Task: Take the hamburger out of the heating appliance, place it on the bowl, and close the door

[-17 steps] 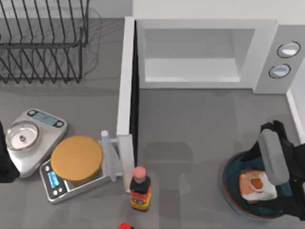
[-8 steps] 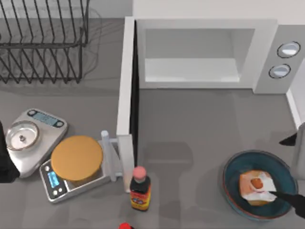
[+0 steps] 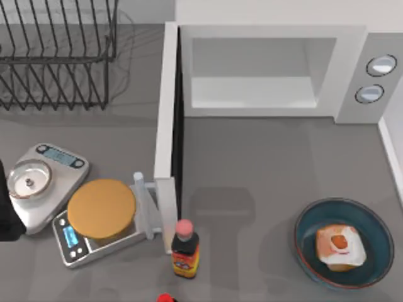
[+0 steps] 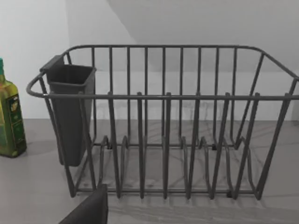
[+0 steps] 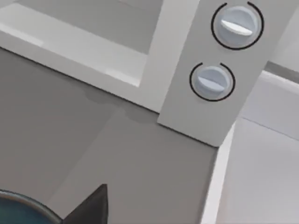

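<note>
The hamburger [image 3: 340, 246], whitish with an orange-red spot, lies in the dark-blue bowl [image 3: 308, 242] at the table's front right. The white heating appliance [image 3: 352, 69] stands at the back, its cavity bare, and its two dials [image 5: 212, 81] also show in the right wrist view. Its door [image 3: 165, 119] stands swung wide open toward the front, with the pale-grey handle [image 3: 143, 204] on its left side. A dark tip of my right gripper [image 5: 91, 207] hangs above the table beside the bowl's rim [image 5: 18, 210]. My left arm [image 3: 4, 211] is parked at the left edge.
A wire dish rack [image 3: 56, 56] fills the back left. Two silver scales [image 3: 47, 179], one with an orange disc [image 3: 101, 207], sit left of the door. A red-capped sauce bottle [image 3: 184, 248] stands just in front of the door's edge. An oil bottle [image 4: 9, 116] stands beside the rack.
My right gripper let go of the hamburger, rose off the bowl and drew away to the right, out of the top view. The hamburger stays in the bowl. The left arm held still.
</note>
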Available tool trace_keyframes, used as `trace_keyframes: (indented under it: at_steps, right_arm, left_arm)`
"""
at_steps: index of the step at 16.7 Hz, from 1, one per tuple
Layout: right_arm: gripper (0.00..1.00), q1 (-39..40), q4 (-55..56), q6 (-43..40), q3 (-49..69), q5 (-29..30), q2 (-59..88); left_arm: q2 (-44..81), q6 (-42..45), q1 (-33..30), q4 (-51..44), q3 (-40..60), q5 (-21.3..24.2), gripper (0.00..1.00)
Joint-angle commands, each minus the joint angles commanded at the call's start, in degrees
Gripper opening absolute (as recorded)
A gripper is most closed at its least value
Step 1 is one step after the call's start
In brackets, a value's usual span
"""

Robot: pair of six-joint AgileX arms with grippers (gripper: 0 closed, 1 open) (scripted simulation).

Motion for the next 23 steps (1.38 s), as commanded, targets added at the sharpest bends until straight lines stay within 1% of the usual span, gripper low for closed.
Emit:
trace_keyframes:
  at_steps: [3, 5, 7, 12, 23]
  right_arm:
    - [1.0, -0.69, 3.39, 11.4, -4.63, 6.88, -11.33]
    - [1.0, -0.93, 4.9, 15.97, -6.65, 10.19, -15.87]
    - [1.0, -1.05, 5.67, 18.14, -7.7, 11.98, -18.03]
    - [1.0, -1.07, 5.75, 18.36, -7.8, 12.16, -18.24]
    - [1.0, -1.07, 5.75, 18.36, -7.8, 12.16, -18.24]
  left_arm:
    - [0.0, 0.0, 0.0, 0.0, 0.0, 0.0, 1.0]
    - [0.0, 0.0, 0.0, 0.0, 0.0, 0.0, 1.0]
    - [0.0, 0.0, 0.0, 0.0, 0.0, 0.0, 1.0]
    - [0.0, 0.0, 0.0, 0.0, 0.0, 0.0, 1.0]
    - [0.0, 0.0, 0.0, 0.0, 0.0, 0.0, 0.17]
